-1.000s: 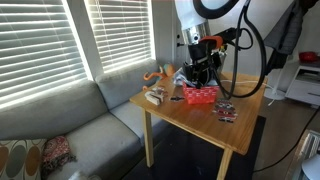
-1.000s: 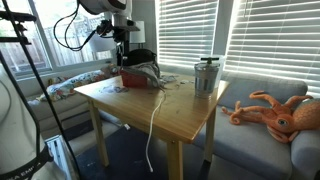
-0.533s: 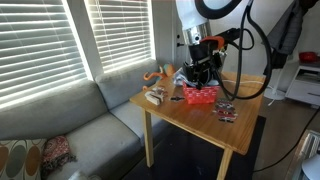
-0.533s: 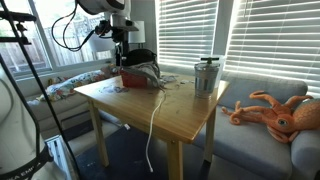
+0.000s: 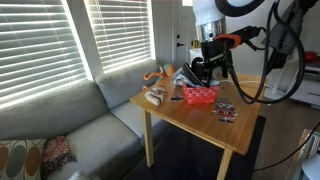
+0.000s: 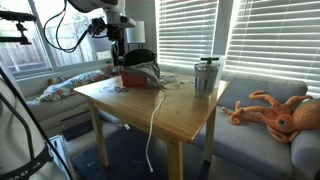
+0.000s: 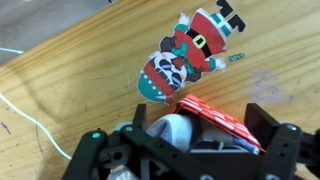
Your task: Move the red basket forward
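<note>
The red basket (image 5: 199, 95) stands on the wooden table (image 5: 185, 122), near its far side. It also shows in an exterior view (image 6: 135, 79) and as a red lattice rim in the wrist view (image 7: 222, 116). My gripper (image 5: 207, 73) hangs just above the basket with its fingers spread. In the wrist view the two black fingers (image 7: 202, 113) stand on either side of the rim without closing on it. A pale grey object (image 7: 170, 131) lies inside the basket. In an exterior view the gripper (image 6: 119, 55) is above the basket.
A Santa-patterned flat item (image 7: 190, 52) lies on the table beside the basket (image 5: 227, 112). A tan wooden object (image 5: 155, 97) and an orange thing (image 5: 152, 76) sit near the table's edge. A metal tumbler (image 6: 207, 75), a white cable (image 6: 154, 115), a couch (image 5: 80, 130) and an orange plush octopus (image 6: 275, 112) are nearby.
The arm has moved a little sideways and the gripper has shifted slightly above the basket. The red basket has not moved.
</note>
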Robot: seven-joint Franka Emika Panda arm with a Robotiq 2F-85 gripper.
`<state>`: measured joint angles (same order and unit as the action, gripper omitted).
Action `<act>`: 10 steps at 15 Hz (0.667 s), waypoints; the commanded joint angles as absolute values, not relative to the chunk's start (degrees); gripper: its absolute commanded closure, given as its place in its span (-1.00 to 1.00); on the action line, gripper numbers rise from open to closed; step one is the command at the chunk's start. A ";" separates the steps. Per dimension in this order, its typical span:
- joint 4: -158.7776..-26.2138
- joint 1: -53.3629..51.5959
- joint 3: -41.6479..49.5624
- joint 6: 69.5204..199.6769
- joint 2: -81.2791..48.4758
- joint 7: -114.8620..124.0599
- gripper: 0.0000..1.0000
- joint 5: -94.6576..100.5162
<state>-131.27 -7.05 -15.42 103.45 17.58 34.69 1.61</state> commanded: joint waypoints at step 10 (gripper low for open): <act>-140.50 -8.06 -12.26 116.40 19.13 18.95 -1.00 -0.86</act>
<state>-138.70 -7.15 -13.20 113.03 18.83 23.12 0.71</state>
